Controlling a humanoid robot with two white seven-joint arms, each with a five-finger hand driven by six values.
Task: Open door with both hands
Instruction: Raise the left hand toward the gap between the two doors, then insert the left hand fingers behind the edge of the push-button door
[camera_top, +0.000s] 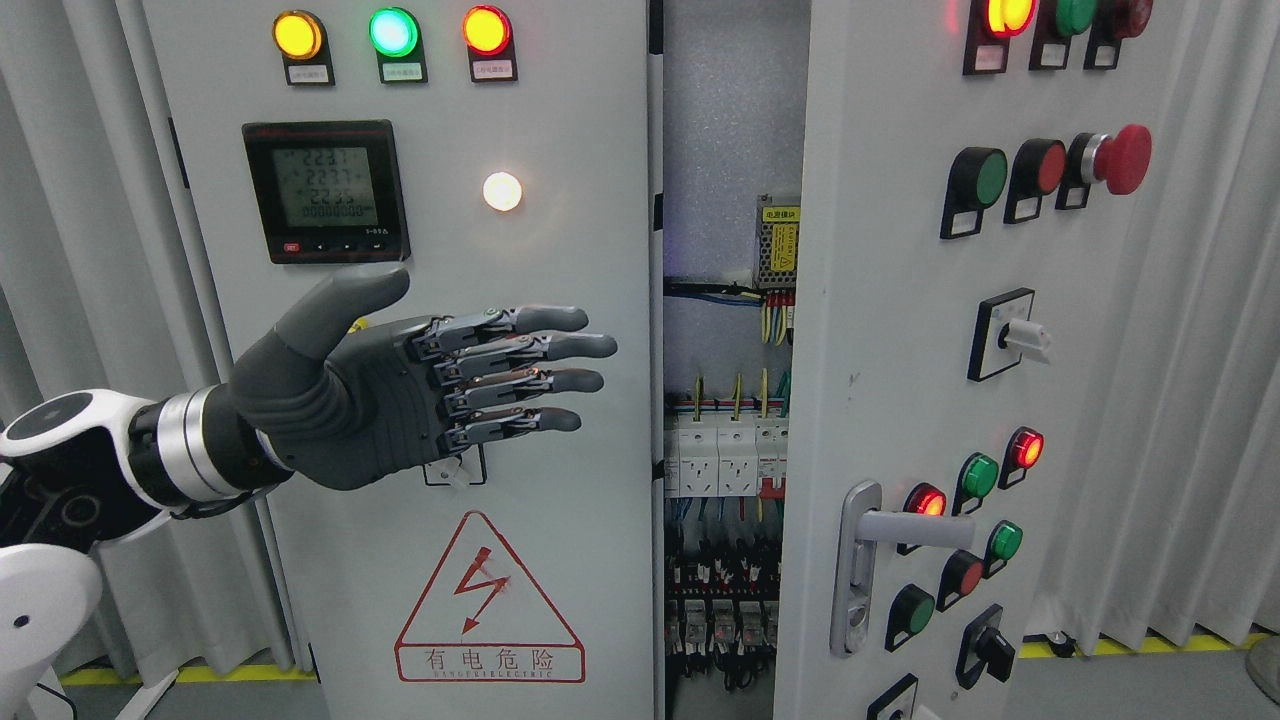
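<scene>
The left hand reaches in from the lower left, palm sideways, thumb up, its four fingers stretched flat toward the gap, gripping nothing, in front of the closed left cabinet door. The right cabinet door stands ajar, its lever handle untouched, wiring visible between.

The left robot hand looks like matt dark grey plastic with bare metal finger links and a shiny metal wrist ring. Behind it, the left door is smooth, matt grey painted metal. Right of it, the right door carries a satin metal handle and glossy plastic buttons.
</scene>
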